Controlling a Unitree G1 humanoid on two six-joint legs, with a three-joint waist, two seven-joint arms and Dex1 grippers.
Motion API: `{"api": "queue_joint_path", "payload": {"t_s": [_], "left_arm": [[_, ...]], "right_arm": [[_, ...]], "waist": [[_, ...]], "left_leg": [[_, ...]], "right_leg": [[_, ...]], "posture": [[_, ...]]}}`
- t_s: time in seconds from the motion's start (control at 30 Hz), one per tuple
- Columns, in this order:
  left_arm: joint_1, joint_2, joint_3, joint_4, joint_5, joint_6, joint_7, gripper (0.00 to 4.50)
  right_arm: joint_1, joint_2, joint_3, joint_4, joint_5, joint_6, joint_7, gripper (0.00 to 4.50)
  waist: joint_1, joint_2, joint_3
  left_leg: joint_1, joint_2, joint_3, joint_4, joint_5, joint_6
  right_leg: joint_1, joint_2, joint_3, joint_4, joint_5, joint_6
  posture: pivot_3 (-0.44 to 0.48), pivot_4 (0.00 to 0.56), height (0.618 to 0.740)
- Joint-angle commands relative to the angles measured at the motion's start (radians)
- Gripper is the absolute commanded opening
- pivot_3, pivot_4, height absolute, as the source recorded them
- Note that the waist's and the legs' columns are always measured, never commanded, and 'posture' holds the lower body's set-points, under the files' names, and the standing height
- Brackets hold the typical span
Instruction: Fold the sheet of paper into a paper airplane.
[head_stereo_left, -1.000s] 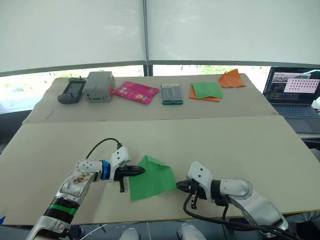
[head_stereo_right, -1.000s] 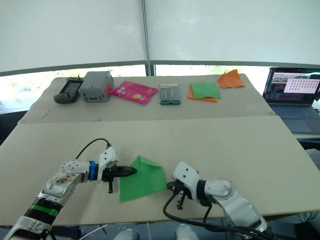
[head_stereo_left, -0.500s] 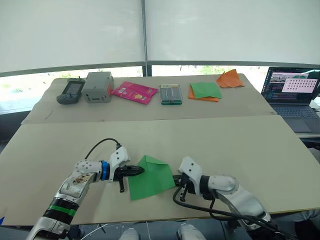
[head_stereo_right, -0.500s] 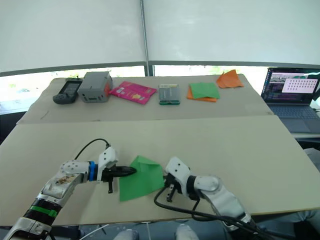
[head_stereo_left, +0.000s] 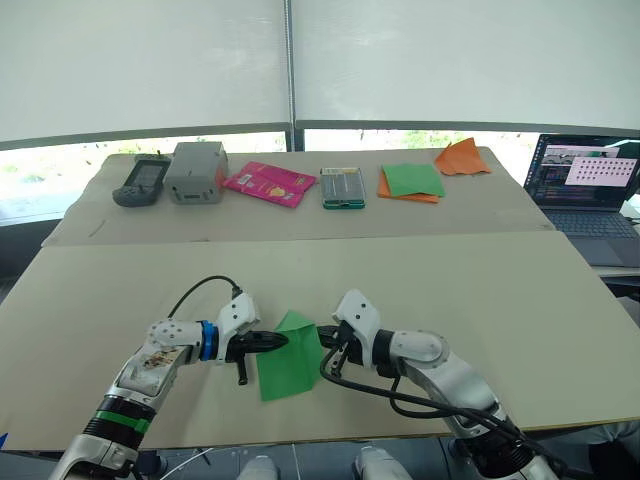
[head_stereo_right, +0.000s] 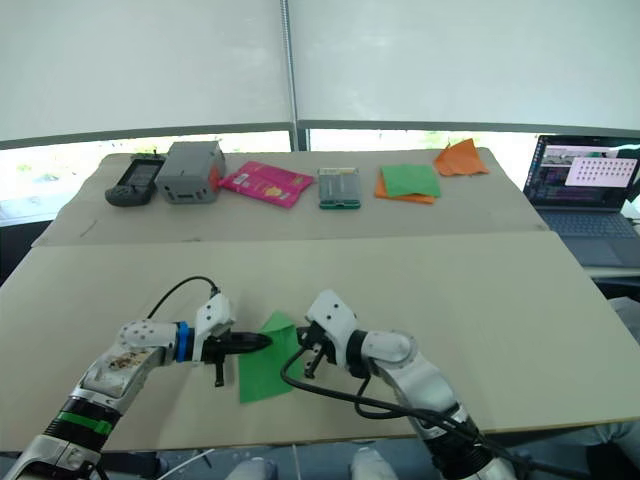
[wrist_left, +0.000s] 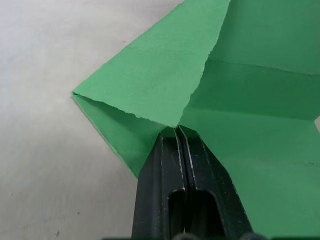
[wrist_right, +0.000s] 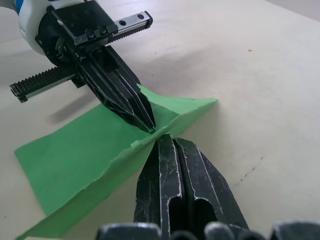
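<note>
2 grippers meet over the sheet of paper (head_stereo_left: 290, 358), which lies near the front edge of the desk (head_stereo_left: 480, 290), toward its left half. The left gripper (head_stereo_left: 272, 342) has its fingers pressed together, tips down on the paper's left part where a folded corner flap ends, so it seems to pin the sheet against the desk rather than pinch it. The right gripper (head_stereo_left: 328, 340) also has its fingers pressed together; in its wrist view they sit at the paper's raised right edge (wrist_right: 125, 155), with that side lifted off the desk and tilting over toward the left gripper.

Judging from this, the step in hand is an early fold: 1 corner flap is already creased and the right half is being pushed over along the middle line. No wedge-shaped paper airplane exists yet, so most of the folding is left.

Next, the right gripper would need to carry the lifted edge fully across and press it flat, while the left one holds the sheet without blocking the flap. Since its tips lie right in the fold's path, it may have to slide back. Thin paper could buckle or skid if pushed too fast.
</note>
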Motion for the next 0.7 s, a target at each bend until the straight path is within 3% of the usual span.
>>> {"api": "queue_joint_path", "payload": {"t_s": [0.03, 0.7], "left_arm": [[0.028, 0.038, -0.013, 0.037, 0.053, 0.043, 0.007, 0.05], [-0.03, 0.086, 0.031, -0.055, 0.003, 0.114, -0.019, 0.05]], "right_arm": [[-0.018, 0.017, 0.012, -0.049, 0.003, 0.013, -0.017, 0.0], [-0.04, 0.044, 0.032, 0.049, -0.023, -0.025, -0.05, 0.0]], "waist": [[-0.002, 0.0, 0.0], [-0.001, 0.001, 0.003]], "left_leg": [[0.0, 0.0, 0.0, 0.0, 0.0, 0.0], [-0.001, 0.0, 0.0, 0.0, 0.0, 0.0]], "right_leg": [[0.0, 0.0, 0.0, 0.0, 0.0, 0.0], [-0.001, 0.0, 0.0, 0.0, 0.0, 0.0]], "posture": [[0.0, 0.15, 0.74], [0.0, 0.15, 0.74]]}}
